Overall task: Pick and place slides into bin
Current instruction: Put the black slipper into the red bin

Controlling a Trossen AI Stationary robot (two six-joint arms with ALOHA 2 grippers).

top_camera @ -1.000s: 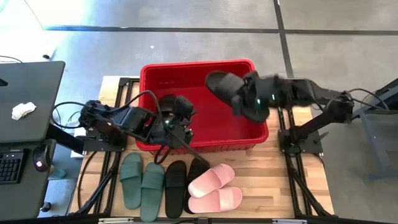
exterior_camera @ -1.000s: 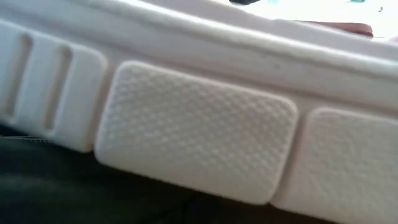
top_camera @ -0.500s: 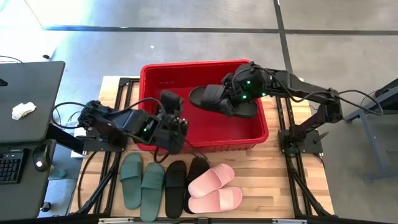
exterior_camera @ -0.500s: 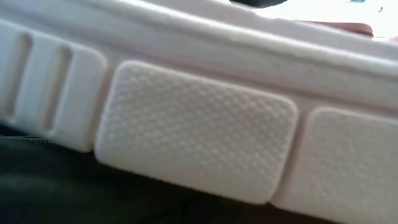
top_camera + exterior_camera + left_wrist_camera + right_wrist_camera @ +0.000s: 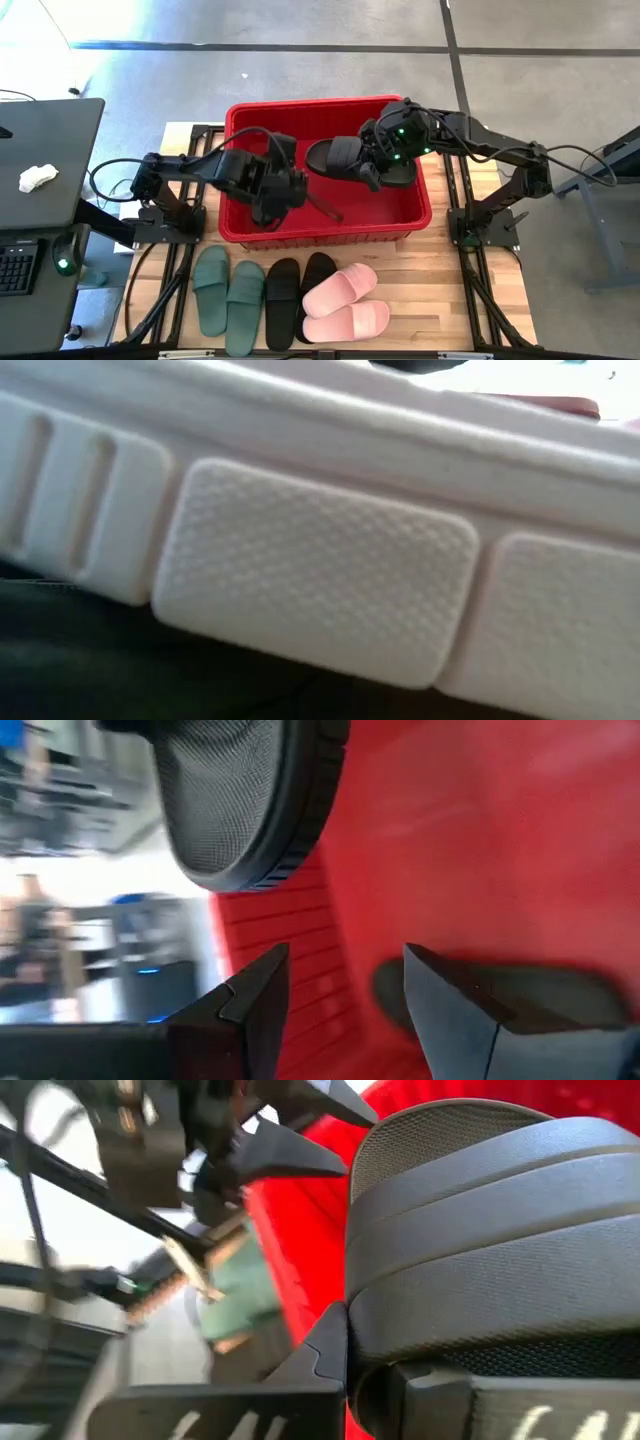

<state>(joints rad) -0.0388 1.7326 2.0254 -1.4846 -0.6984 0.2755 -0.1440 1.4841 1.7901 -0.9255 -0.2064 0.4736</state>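
The red bin [image 5: 320,105] stands mid-table. My right gripper [image 5: 374,163] is shut on a black slide [image 5: 335,158] above the bin's middle; the slide's mesh sole also shows in the left wrist view [image 5: 240,800]. My left gripper [image 5: 288,188] hovers open and empty over the bin's left part, its fingers [image 5: 250,1000] apart above the red floor. On the table in front of the bin lie a sage green pair [image 5: 228,290], a black pair [image 5: 298,295] and a pale pink pair [image 5: 345,305], soles down. My right gripper holds the black slide at its strap [image 5: 480,1230], coming from the table's right side; the slide itself hides the exact place of contact. The slide sticks out from the fingers toward the table's left, clear of the bin's floor.
The pink slide's ribbed side [image 5: 320,560] fills the low view. A dark desk with a keyboard [image 5: 15,265] stands left of the table. A black cable [image 5: 120,170] loops near the left arm's base. The bin's right half has free floor.
My right gripper has carried the black slide from over the bin's right rim toward the table's left, to above the bin's middle, turning it. My left gripper has moved from the bin's near wall farther in over the bin's left part.
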